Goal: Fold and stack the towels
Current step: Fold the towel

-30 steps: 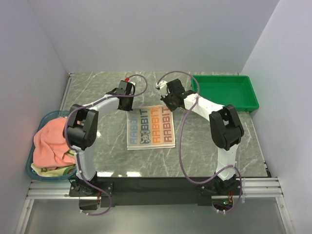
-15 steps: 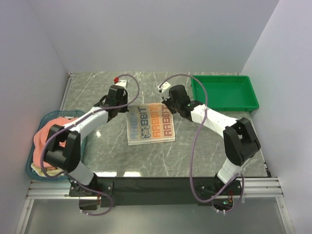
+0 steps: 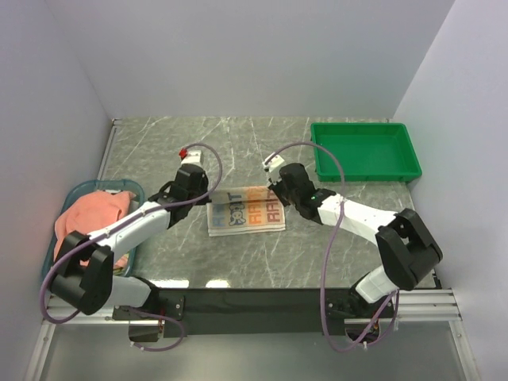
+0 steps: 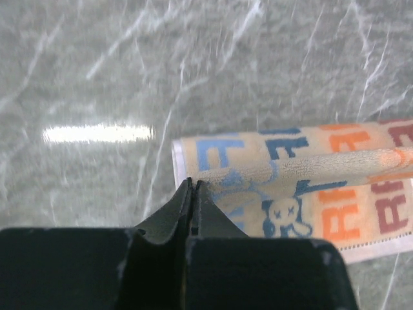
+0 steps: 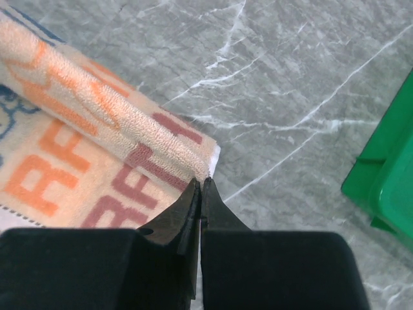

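Observation:
A cream towel (image 3: 248, 214) with coloured RABBIT letters lies mid-table, its far edge lifted and rolled over toward the near side. My left gripper (image 3: 211, 198) is shut on the far-left corner; in the left wrist view its tips (image 4: 191, 183) pinch the raised fold of the towel (image 4: 303, 169). The right gripper (image 3: 277, 195) is shut on the far-right corner, and its tips (image 5: 202, 181) meet the rolled edge of the towel (image 5: 110, 119) in the right wrist view. A salmon-pink towel (image 3: 89, 216) is heaped in the blue basket (image 3: 84, 188) at the left.
A green plastic tray (image 3: 364, 151) sits at the back right, and its corner (image 5: 387, 174) shows in the right wrist view. The basket stands against the left wall. Grey marble tabletop (image 3: 333, 262) surrounds the towel.
Both grippers have come toward the near side, each with a far corner of the cream towel. The towel's far edge is now lifted and rolled toward the near side, so it looks shorter.

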